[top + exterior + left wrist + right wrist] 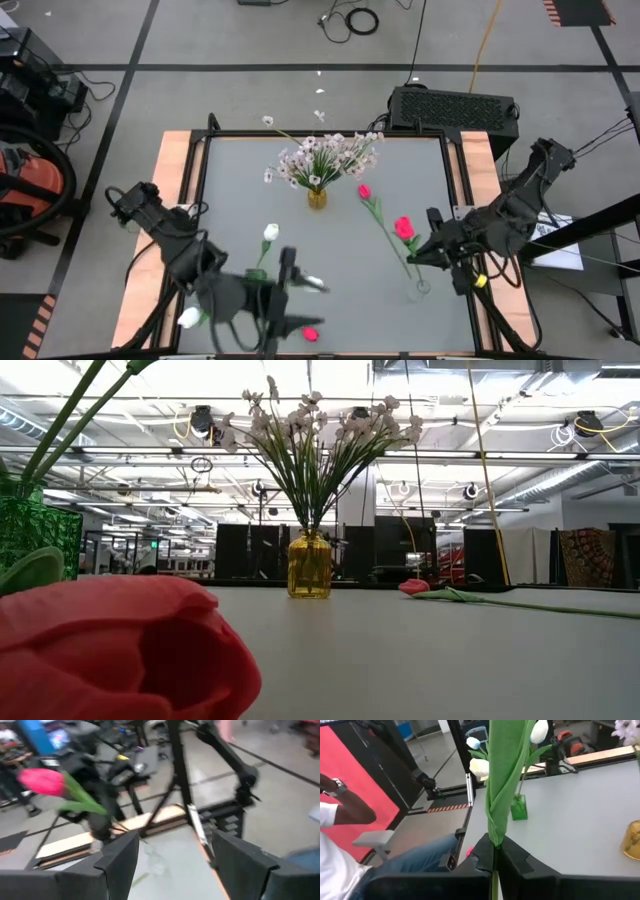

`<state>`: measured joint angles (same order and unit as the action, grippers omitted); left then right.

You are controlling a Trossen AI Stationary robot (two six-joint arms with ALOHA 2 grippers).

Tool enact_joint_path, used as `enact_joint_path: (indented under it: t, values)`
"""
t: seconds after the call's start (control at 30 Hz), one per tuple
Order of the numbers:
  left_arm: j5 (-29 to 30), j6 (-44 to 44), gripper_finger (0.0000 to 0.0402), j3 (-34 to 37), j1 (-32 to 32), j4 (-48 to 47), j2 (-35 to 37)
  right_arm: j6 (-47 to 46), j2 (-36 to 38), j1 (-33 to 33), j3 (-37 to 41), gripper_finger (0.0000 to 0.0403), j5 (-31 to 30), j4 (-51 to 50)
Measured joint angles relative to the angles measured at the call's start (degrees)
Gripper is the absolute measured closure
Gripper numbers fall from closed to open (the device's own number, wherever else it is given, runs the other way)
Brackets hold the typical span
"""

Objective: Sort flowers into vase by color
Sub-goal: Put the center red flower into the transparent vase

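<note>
Tulip gripped on the right, left fingers spread

Right gripper (495, 851) had its two dark fingers (520, 857) pressed together on the green stem and folded leaf (502, 780) of a pink-red tulip (404, 228), the stem rising straight out from between the fingertips in the right wrist view. In the high view that flower's head lay just ahead of the fingers, towards the middle of the table (330, 250), with a second pink tulip (364, 190) a little further out and a small clear vase (418, 291) just behind the fingertips.

Left gripper (172, 852) stood with its fingers (120, 855) well apart and nothing between them. A green vase (518, 807) holding white tulips (480, 766) sat close beside it, and a loose pink bloom (310, 334) lay near the table's front edge. The yellow vase (317, 198) of pale blossom sprays (325, 155) stood far beyond both grippers.

By my judgement the step in hand was the placing of a pink tulip in its own vase. Next the right arm would need to open its fingers and let the stem go in the clear vase.
</note>
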<state>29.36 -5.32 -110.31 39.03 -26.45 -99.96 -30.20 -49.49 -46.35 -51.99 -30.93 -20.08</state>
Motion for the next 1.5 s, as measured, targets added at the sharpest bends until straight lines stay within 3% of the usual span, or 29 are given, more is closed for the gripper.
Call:
enact_joint_path:
  t: [0.33,0.67,0.8,0.93,1.33,1.5]
  values:
    - [-1.12,1.23,0.0144,1.66,6.77,-5.86,-6.02,-0.47,-2.23,-8.47,0.00,0.0400,-11.67,-1.93]
    - [-9.24,10.36,0.0144,1.71,8.13,-13.22,-11.81,-2.66,-5.59,-11.58,0.00,0.0400,-18.58,-4.55]
    - [-14.21,17.22,0.0144,1.69,8.35,-15.68,-13.72,-4.93,-7.14,-11.52,0.00,0.0399,-19.07,-6.34]
    - [-15.18,21.14,0.0144,1.69,9.58,-17.11,-15.57,-7.03,-8.49,-11.65,0.00,0.0398,-19.79,-7.43]
    - [-15.33,21.79,0.0144,1.69,8.79,-20.37,-19.38,-11.84,-12.23,-11.67,0.00,0.0396,-20.33,-9.72]
    - [-15.67,23.09,0.0144,1.67,7.78,-20.91,-19.75,-14.74,-13.34,-12.07,0.00,0.0378,-20.35,-11.50]
